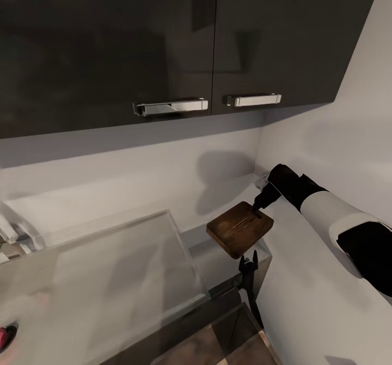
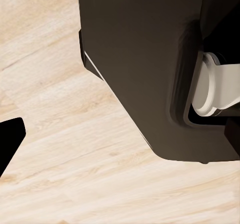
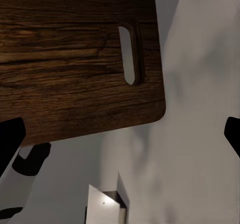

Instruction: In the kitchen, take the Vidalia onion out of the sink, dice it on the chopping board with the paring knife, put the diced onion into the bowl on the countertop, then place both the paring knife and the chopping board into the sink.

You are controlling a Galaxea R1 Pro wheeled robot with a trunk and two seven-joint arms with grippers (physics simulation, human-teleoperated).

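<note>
In the head view, one thick dark-brown wooden chopping board [image 1: 240,228] with rounded corners hangs tilted in the air above the far end of the long grey steel countertop [image 1: 109,278], near the corner of the white walls. The right gripper [image 1: 259,204] meets the board at its far edge, at the end of the one white-and-black arm reaching in from the right; whether its fingers pinch the board or only touch it, I cannot tell. Overhead hang two dark glossy cabinet doors [image 1: 109,44], each with one chrome bar handle [image 1: 171,105]. A small red object [image 1: 4,334] shows at the lower left edge, too cropped to identify.

The right wrist view adds the board's grain and its single slot handle [image 3: 130,54], with two dark fingertips [image 3: 10,139] standing far apart at the frame's sides.

The left wrist view shows pale wood floor [image 2: 60,134], the robot's dark base [image 2: 145,69] and two dark fingertips [image 2: 10,134]; the left gripper's state cannot be told.
</note>
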